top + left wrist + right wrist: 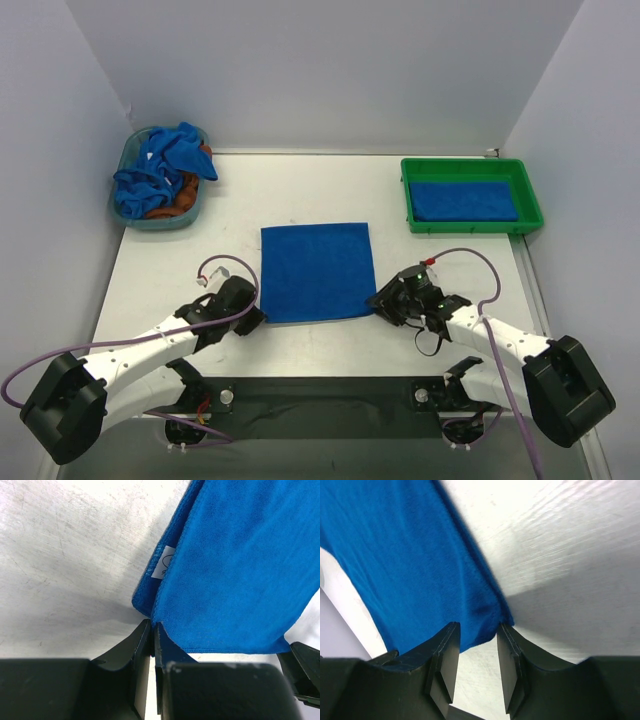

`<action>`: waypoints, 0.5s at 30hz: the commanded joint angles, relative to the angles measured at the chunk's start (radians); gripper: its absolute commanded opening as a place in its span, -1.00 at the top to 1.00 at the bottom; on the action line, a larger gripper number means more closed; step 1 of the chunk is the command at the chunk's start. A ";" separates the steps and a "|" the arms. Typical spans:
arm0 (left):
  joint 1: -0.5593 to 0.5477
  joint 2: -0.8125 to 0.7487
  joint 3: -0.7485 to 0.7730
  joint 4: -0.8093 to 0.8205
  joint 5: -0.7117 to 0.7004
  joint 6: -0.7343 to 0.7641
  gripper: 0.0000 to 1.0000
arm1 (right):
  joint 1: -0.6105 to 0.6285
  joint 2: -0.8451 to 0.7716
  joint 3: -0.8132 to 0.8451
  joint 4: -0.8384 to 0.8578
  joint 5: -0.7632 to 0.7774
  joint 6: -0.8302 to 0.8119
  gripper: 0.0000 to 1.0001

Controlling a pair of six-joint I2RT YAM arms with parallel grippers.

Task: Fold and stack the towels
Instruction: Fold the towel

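A blue towel (316,270) lies flat in the middle of the table. My left gripper (255,318) is at its near left corner, and in the left wrist view the jaws (152,625) are shut on that corner of the towel (235,570), which is lifted slightly, with a white label (165,562) showing on the layer below. My right gripper (382,300) is at the near right corner. In the right wrist view it (479,630) is open, with the towel's corner (405,555) between the fingertips.
A green tray (470,226) at the back right holds a folded blue towel (464,200). A blue-grey basket (135,218) at the back left holds crumpled blue towels (160,175) and something orange. White walls enclose the table.
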 commanded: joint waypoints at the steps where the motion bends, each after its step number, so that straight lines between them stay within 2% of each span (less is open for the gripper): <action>1: 0.002 -0.019 -0.004 0.011 0.003 0.001 0.67 | -0.016 0.010 -0.026 0.035 0.053 0.047 0.30; 15: 0.002 -0.025 -0.006 0.011 0.003 0.001 0.67 | -0.023 0.010 -0.043 0.063 0.035 0.054 0.54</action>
